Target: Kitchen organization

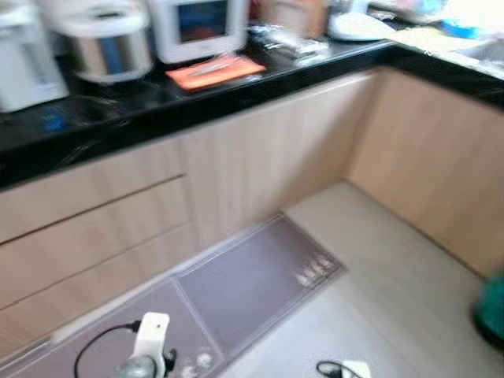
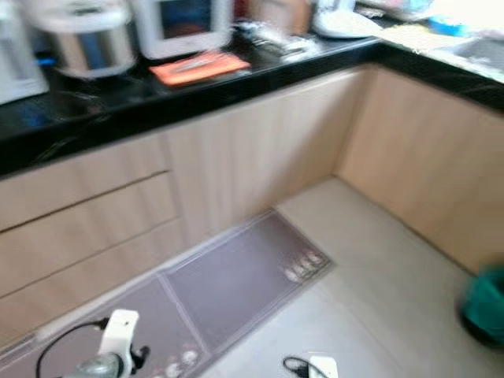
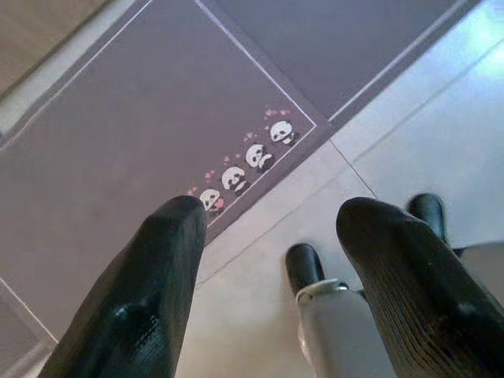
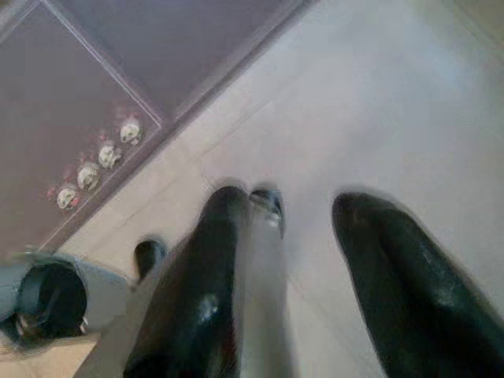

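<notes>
A black countertop (image 1: 102,126) runs along the wall and turns at the corner on the right. On it stand a silver rice cooker (image 1: 106,39), a white box-shaped appliance (image 1: 197,24), a flat orange item (image 1: 214,72) and a white appliance (image 1: 24,63) at the far left. Both arms hang low over the floor. My left gripper (image 3: 276,213) is open above the edge of a grey mat with panda prints (image 3: 244,169). My right gripper (image 4: 291,201) is open over pale floor tiles, with nothing between its fingers.
Light wood drawers (image 1: 94,228) and cabinet doors (image 1: 268,157) sit under the counter. The grey mat (image 1: 252,283) lies on the floor before them. A green object (image 1: 492,307) stands on the floor at the right edge. The eye views are blurred.
</notes>
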Tool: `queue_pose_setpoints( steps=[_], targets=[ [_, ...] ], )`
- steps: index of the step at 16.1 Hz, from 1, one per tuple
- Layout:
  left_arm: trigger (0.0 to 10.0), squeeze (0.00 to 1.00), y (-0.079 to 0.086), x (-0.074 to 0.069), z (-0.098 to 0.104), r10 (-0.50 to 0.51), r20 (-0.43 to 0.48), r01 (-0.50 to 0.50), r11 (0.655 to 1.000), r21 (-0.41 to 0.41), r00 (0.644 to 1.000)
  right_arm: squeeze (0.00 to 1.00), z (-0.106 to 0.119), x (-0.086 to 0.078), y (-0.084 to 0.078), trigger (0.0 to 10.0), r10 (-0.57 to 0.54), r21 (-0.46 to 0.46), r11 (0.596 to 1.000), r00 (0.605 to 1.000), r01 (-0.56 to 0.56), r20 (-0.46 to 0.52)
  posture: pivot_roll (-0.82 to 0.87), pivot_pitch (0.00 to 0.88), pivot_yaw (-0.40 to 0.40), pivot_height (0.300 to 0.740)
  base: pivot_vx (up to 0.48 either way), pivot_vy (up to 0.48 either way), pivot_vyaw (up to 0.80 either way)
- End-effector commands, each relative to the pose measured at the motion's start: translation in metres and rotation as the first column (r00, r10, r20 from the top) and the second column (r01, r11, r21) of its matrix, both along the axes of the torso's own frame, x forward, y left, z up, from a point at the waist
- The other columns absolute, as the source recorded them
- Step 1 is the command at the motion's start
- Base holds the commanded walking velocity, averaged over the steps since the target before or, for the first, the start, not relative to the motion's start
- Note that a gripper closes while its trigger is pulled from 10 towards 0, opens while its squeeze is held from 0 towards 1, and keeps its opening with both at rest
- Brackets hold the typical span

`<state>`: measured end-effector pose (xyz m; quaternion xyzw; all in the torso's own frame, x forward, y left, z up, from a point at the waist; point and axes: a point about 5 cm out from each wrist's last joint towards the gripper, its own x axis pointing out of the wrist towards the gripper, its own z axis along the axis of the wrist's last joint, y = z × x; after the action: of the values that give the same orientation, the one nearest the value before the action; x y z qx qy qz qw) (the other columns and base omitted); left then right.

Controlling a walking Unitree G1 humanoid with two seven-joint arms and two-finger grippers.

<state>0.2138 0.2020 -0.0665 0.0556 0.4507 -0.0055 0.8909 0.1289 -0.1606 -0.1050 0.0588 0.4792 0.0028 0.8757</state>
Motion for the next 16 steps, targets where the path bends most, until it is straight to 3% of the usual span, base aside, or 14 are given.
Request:
queue_pose_setpoints(
  steps=[1,16],
  targets=[
    [10.0,0.00,-0.0035,0.0009,0.0000,-0.034,-0.001,0.034,0.999,0.005,0.999,0.00,-0.0016,-0.0041,0.0002,10.0,-0.005,0.004,1.000,1.000,0.005,-0.020,-0.03,0.000,0.018,0.740,0.000,0.000,-0.73],
    [10.0,0.00,-0.0114,0.0040,0.0008,-0.086,0.004,0.086,0.996,-0.009,0.996,0.00,-0.0021,-0.0054,0.0004,10.0,-0.011,0.000,1.000,1.000,0.011,-0.026,-0.02,0.000,0.023,0.740,0.000,0.000,-0.73]
  ],
)
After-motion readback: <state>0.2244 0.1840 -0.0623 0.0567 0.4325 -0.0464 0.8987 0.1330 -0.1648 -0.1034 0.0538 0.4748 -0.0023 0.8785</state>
